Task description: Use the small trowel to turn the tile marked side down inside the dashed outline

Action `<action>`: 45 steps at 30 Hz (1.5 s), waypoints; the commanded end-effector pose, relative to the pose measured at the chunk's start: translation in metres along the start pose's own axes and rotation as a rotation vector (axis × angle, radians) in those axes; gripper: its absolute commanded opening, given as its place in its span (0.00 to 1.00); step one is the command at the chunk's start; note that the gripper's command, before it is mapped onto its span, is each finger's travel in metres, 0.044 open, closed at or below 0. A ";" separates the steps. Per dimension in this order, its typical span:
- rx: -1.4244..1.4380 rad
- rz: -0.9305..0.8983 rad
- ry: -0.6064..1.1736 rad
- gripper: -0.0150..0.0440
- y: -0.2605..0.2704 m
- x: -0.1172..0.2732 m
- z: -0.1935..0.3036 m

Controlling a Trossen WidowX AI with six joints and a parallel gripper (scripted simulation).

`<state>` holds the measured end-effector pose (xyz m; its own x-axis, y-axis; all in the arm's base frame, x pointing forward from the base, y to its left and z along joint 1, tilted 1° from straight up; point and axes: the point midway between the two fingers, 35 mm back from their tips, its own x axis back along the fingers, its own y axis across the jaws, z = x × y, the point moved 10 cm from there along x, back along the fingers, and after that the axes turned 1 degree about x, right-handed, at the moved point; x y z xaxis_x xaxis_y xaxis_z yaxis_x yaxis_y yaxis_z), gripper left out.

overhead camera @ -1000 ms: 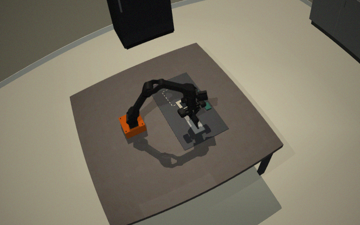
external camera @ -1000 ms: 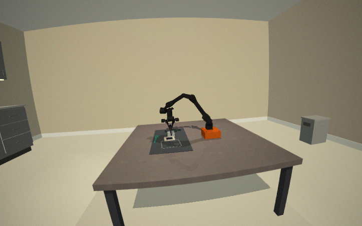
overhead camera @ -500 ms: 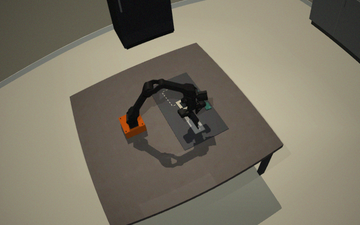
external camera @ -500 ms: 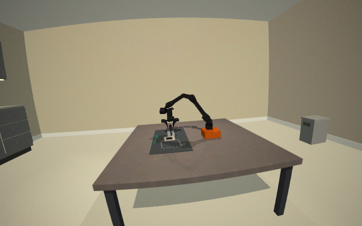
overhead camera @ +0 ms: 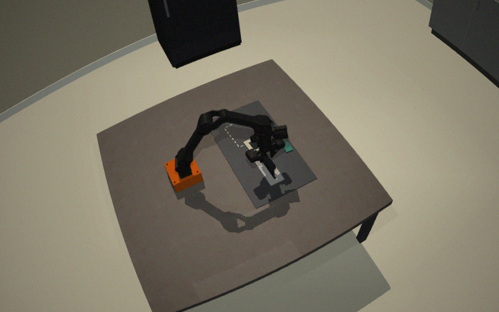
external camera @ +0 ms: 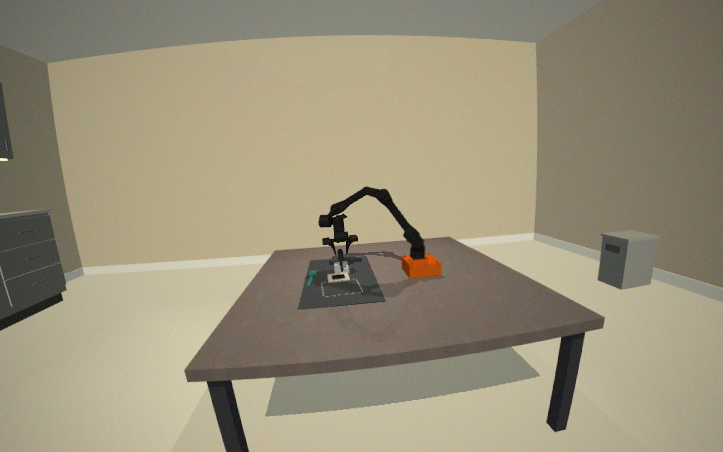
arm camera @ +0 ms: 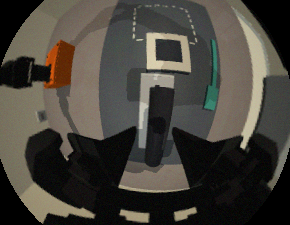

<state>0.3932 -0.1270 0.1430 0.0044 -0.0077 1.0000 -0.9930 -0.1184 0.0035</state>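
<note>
In the wrist view, left to right: the trowel (overhead camera: 270,166) (external camera: 340,259) (arm camera: 161,119) looks light and stiff, best gripped by its dark handle. The end effector (overhead camera: 266,154) (external camera: 340,251) (arm camera: 154,129) is released, fingers parted around it. The tile (overhead camera: 247,144) (external camera: 330,277) (arm camera: 152,51), probably rigid and chippable, lies marked side up across the dashed outline's (overhead camera: 232,137) (external camera: 322,289) (arm camera: 134,21) edge. No writing is legible.
</note>
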 end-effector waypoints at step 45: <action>-0.926 0.296 -0.045 0.76 0.037 0.041 0.028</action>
<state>0.3629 -0.1605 0.1886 -0.2495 0.0545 0.9668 -0.7308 0.6445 -0.2249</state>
